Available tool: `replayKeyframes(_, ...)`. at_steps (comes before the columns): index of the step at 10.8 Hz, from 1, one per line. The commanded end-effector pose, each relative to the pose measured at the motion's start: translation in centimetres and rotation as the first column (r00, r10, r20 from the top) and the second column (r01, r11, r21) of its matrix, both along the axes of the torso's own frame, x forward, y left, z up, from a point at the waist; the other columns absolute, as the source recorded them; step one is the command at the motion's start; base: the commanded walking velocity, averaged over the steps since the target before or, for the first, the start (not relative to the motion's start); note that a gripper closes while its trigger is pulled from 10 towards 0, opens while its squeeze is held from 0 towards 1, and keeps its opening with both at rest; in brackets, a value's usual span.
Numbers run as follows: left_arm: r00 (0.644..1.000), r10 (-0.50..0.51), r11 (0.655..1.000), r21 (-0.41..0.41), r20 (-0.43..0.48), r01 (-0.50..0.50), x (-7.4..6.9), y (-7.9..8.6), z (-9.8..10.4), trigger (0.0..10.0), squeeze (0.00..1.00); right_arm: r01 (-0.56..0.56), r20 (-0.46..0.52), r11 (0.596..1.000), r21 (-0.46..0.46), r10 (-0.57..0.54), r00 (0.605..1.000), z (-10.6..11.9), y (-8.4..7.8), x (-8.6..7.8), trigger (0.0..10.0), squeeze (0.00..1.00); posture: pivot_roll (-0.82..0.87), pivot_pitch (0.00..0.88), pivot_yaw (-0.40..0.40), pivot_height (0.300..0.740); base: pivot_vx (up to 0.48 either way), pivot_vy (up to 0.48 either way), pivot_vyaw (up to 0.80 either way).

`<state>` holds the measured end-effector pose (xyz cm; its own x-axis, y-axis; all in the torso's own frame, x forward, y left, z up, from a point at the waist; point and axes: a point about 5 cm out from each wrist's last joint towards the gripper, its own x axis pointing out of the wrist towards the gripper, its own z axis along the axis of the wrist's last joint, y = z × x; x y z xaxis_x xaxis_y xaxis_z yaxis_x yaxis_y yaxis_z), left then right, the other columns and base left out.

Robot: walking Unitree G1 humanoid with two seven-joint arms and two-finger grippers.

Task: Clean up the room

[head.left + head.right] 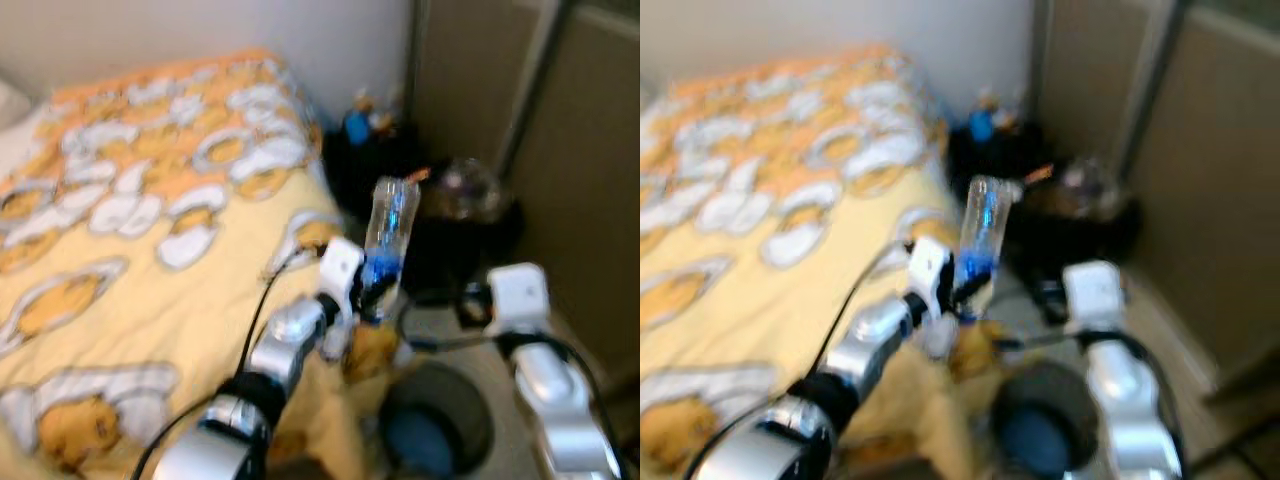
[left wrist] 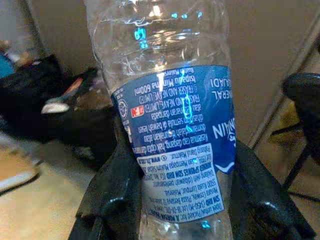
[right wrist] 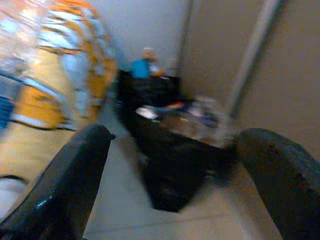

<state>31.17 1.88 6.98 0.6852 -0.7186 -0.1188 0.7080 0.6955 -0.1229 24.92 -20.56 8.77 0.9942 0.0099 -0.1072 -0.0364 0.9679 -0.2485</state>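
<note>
A bed [image 1: 150, 250] is seen left of the left gripper [image 1: 368, 300] — covered by an orange-and-yellow cartoon blanket [image 1: 180, 170]. Black bags [image 1: 440, 220] are piled on the floor [image 3: 125, 200] beyond it.

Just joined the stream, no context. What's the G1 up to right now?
It is tidying beside the bed. The left pincer is shut on a clear plastic water bottle with a blue label, held upside down above the floor. The right pincer is open and holds nothing. A round dark bin stands on the floor just below the arms, and full black trash bags sit by the wall ahead.
</note>
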Motion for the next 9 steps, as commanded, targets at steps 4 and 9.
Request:
replayKeyframes(4, 0.992, -0.075, 0.99, -0.111, 0.098, 0.086, 0.1, -1.9, 2.7, 10.0, 0.0, 0.007, 0.006, 0.999, 0.041, -0.008, 1.0, -0.1, 0.5, -0.1, 10.0, 0.0, -0.35, 0.0, 0.156, 0.74, 0.0, -0.225, 0.0)
replayKeyframes(9, 0.992, -0.1, 0.979, -0.169, 0.076, 0.112, -0.4, -2.4, 2.7, 10.0, 0.0, 0.032, 0.002, 0.999, 0.038, -0.032, 0.999, 0.1, -0.6, 0.0, 10.0, 0.0, -0.36, 0.0, 0.15, 0.74, 0.0, -0.466, 0.0)
